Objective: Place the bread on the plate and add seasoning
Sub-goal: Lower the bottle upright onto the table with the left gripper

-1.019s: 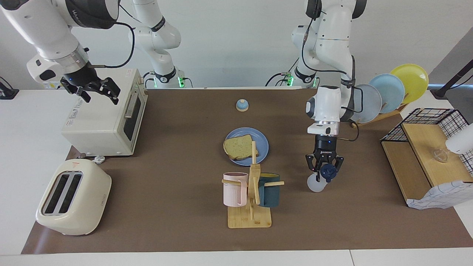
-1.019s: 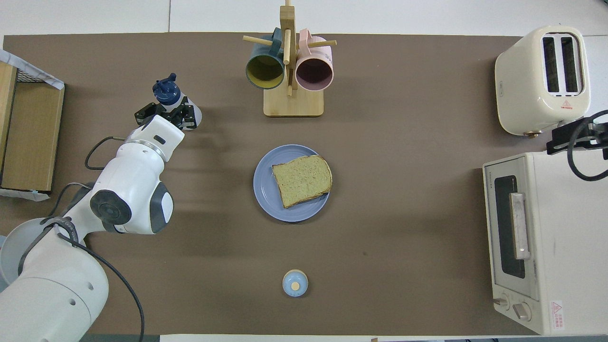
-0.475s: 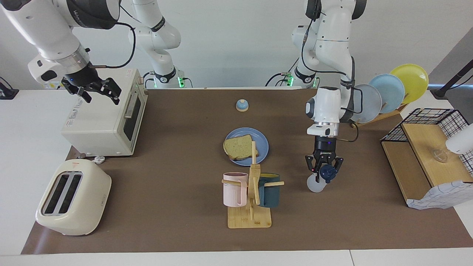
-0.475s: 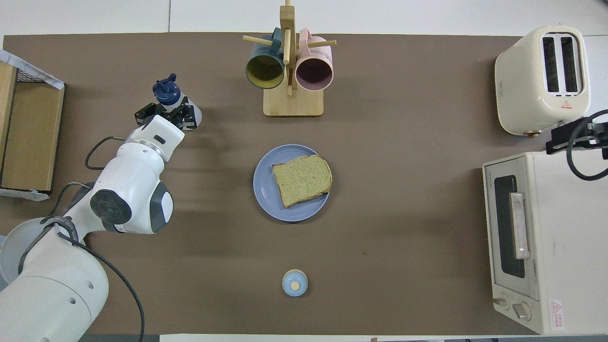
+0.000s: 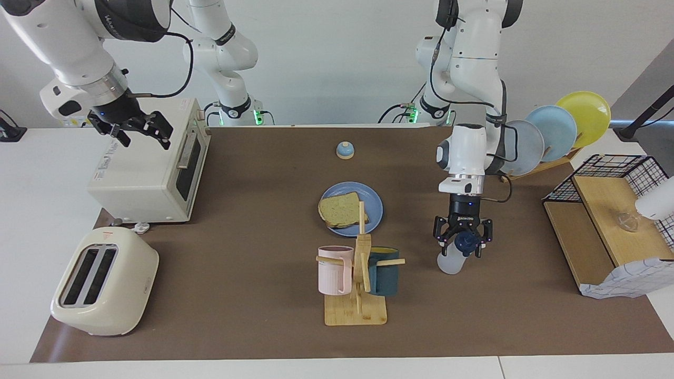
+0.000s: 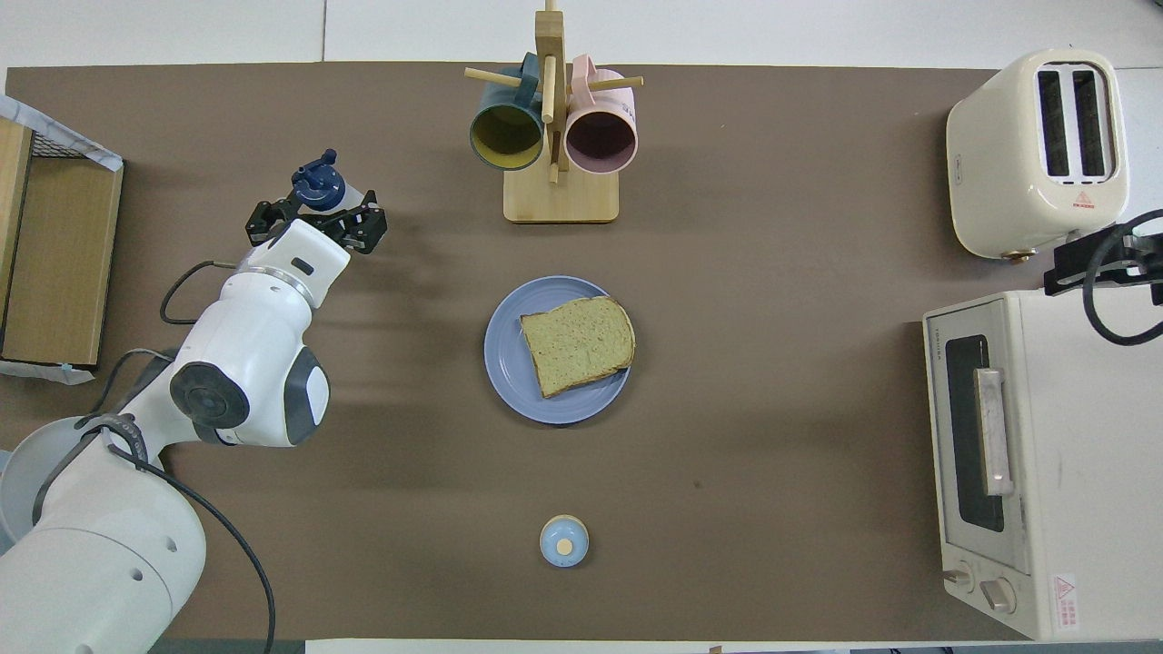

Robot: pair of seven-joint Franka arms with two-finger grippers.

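Observation:
The bread [image 5: 341, 209] lies flat on the blue plate [image 5: 373, 202] in the middle of the table, as the overhead view also shows: bread [image 6: 578, 343], plate [image 6: 505, 363]. The seasoning bottle [image 5: 451, 261], white with a navy cap, stands on the mat toward the left arm's end, beside the mug tree. My left gripper [image 5: 463, 240] is low over it, open, with a finger on each side of the cap [image 6: 318, 177]. My right gripper [image 5: 141, 131] hangs open and empty over the toaster oven and waits.
A mug tree [image 5: 360, 273] with a pink and a teal mug stands farther from the robots than the plate. A small bell [image 5: 345, 150] sits nearer to them. A toaster oven [image 5: 147, 168] and a toaster [image 5: 105, 281] stand at the right arm's end. Upright plates [image 5: 553, 131] and a wire basket [image 5: 605, 226] stand at the left arm's end.
My left gripper's fingers have spread apart and let go of the seasoning bottle, which now stands on the mat. The right arm has barely moved.

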